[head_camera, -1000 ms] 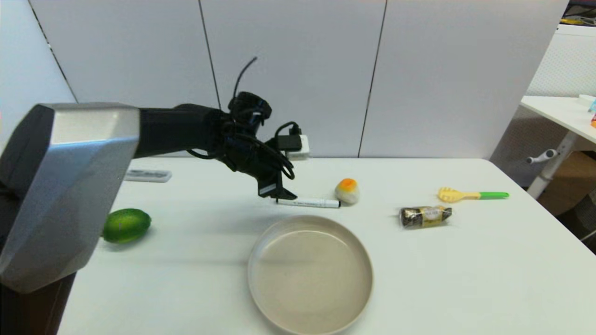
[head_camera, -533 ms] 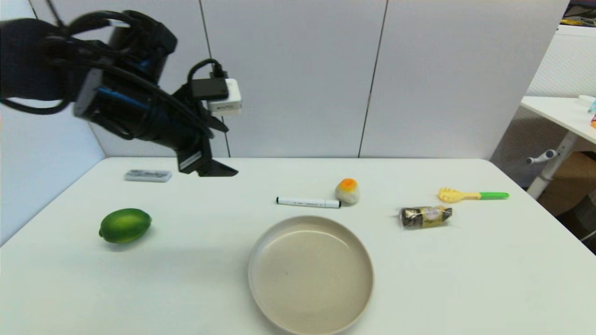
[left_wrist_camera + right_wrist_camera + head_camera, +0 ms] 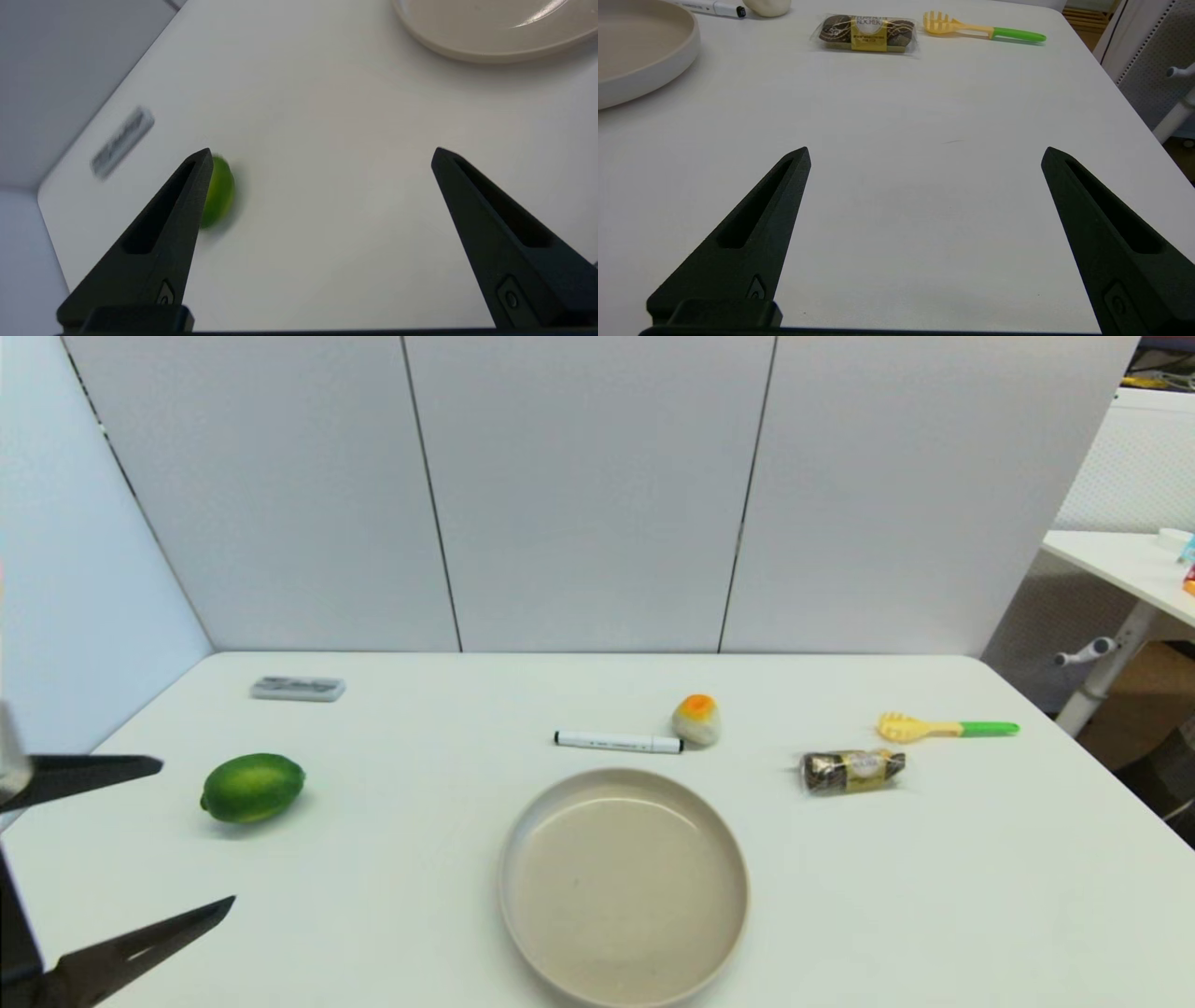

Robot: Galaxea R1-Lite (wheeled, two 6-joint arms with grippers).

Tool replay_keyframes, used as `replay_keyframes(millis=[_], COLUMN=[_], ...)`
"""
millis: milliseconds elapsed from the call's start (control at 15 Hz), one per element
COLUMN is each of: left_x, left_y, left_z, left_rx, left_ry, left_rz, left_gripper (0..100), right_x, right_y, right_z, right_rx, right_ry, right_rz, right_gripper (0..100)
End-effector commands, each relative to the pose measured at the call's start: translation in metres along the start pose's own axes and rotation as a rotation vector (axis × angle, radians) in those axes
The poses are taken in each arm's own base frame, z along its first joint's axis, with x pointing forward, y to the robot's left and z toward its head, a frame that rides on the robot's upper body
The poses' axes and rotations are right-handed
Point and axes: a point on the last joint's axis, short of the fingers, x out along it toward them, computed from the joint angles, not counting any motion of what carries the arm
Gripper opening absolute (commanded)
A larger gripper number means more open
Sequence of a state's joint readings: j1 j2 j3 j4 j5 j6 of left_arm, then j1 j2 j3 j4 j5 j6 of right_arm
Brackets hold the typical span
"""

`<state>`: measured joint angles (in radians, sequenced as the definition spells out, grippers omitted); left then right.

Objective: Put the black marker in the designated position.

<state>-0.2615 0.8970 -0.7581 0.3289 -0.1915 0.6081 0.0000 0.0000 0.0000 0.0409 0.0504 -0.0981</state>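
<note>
The black marker point(image 3: 617, 742), a slim white barrel with black tips, lies flat on the white table just behind the plate, its right end beside a small white-and-orange egg toy point(image 3: 696, 719); one end of the black marker point(image 3: 720, 8) shows in the right wrist view. My left gripper point(image 3: 196, 833) is at the table's near-left corner, open and empty, far from the marker. Seen from the left wrist, the left gripper point(image 3: 320, 151) hangs over bare tabletop. My right gripper point(image 3: 924, 149) is open and empty over the near-right table. The designated position carries no visible mark.
A round beige plate point(image 3: 523, 831) sits front centre. A green lime point(image 3: 252, 788) lies near the left gripper. A grey flat device point(image 3: 297, 688) is at the back left. A wrapped chocolate pack point(image 3: 851, 770) and a yellow fork toy with green handle point(image 3: 945, 727) lie at right.
My left arm has pulled away from the marker, swinging up and left, then down to the near-left corner. The marker stays where it lay.
</note>
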Motion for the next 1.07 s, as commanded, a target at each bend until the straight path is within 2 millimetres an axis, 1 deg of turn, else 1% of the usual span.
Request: replay_keyframes(millis=[67, 200, 267, 333, 400, 533, 600, 800, 867, 933, 1000, 1067], left_x=[-0.043, -0.042, -0.043, -0.041, -0.035, -0.034, -0.033, -0.026, -0.028, -0.026, -0.024, -0.024], left_y=[-0.055, -0.066, -0.069, -0.078, -0.080, -0.085, -0.090, -0.109, -0.113, -0.115, -0.116, -0.116], left_z=[-0.066, -0.081, -0.084, -0.096, -0.102, -0.107, -0.114, -0.140, -0.144, -0.150, -0.153, -0.153], left_rx=[-0.191, -0.236, -0.240, -0.250, -0.250, -0.251, -0.247, -0.247, -0.267, -0.305, -0.321, -0.334], left_ry=[-0.310, -0.345, -0.351, -0.353, -0.348, -0.350, -0.357, -0.381, -0.388, -0.335, -0.299, -0.301], left_rz=[0.279, 0.340, 0.354, 0.391, 0.387, 0.441, 0.451, 0.478, 0.518, 0.570, 0.566, 0.546], left_gripper=[100, 100, 100, 100, 100, 100, 100, 100, 100, 100, 100, 100], right_x=[0.000, 0.000, 0.000, 0.000, 0.000, 0.000, 0.000, 0.000, 0.000, 0.000, 0.000, 0.000], right_y=[0.000, 0.000, 0.000, 0.000, 0.000, 0.000, 0.000, 0.000, 0.000, 0.000, 0.000, 0.000], right_z=[0.000, 0.000, 0.000, 0.000, 0.000, 0.000, 0.000, 0.000, 0.000, 0.000, 0.000, 0.000], right_rx=[0.000, -0.002, -0.002, -0.002, -0.002, -0.002, 0.000, -0.002, -0.002, -0.002, -0.002, -0.002], right_ry=[0.002, 0.002, 0.002, 0.002, 0.002, 0.002, 0.002, 0.002, 0.002, 0.002, 0.002, 0.002], right_rz=[0.000, 0.000, 0.002, 0.002, 0.002, 0.000, 0.000, 0.000, 0.000, 0.000, 0.000, 0.000], right_gripper=[100, 100, 100, 100, 100, 100, 100, 100, 100, 100, 100, 100])
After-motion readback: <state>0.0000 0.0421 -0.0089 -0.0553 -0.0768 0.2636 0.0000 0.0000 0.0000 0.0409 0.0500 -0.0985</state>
